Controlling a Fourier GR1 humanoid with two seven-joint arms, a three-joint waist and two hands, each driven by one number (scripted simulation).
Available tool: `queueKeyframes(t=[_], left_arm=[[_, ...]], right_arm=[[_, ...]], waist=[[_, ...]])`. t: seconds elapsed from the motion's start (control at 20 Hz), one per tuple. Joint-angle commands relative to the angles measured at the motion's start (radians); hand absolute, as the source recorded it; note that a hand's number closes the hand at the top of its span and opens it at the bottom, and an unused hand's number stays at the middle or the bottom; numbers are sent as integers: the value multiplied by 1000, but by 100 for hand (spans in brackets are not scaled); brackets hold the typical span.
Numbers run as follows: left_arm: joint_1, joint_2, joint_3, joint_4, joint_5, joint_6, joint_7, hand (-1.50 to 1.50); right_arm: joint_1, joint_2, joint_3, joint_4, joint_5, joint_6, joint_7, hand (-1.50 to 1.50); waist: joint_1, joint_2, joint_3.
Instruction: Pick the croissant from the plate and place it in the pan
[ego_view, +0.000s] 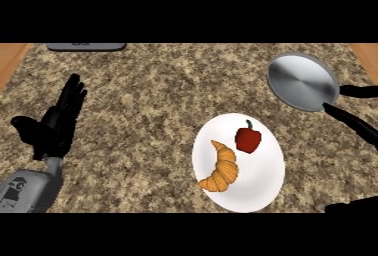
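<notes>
The croissant (220, 170) is lying on the left half of the white plate (258, 195), low and right of centre in the frame, with a red pepper (248, 140) just beside it; nothing is touching it yet. The steel pan (301, 80) is sitting at the upper right on the granite worktop (148, 100), near the plate, probably so the carry is short. The left hand (55, 127) is resting at the left of the frame, fingers straight and pointing up. The right hand (354, 125) is showing only as dark shapes at the right edge near the pan's handle; I cannot tell how it is set.
</notes>
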Motion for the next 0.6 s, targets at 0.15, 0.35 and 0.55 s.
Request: queueKeyframes(t=[0.15,0.35,0.55], left_arm=[[-1,-12,24,-23,-25,-14,15,0],[-36,-25,41,-48,-27,-23,86,0],[-9,-61,33,-27,-71,-17,57,0]], right_arm=[[-254,-32,9,-106,-14,92,336,-150],[-415,94,121,-89,24,81,516,-150],[-396,159,155,-82,-19,154,482,-150]], waist=[[14,2,1],[15,2,2],[7,2,2]])
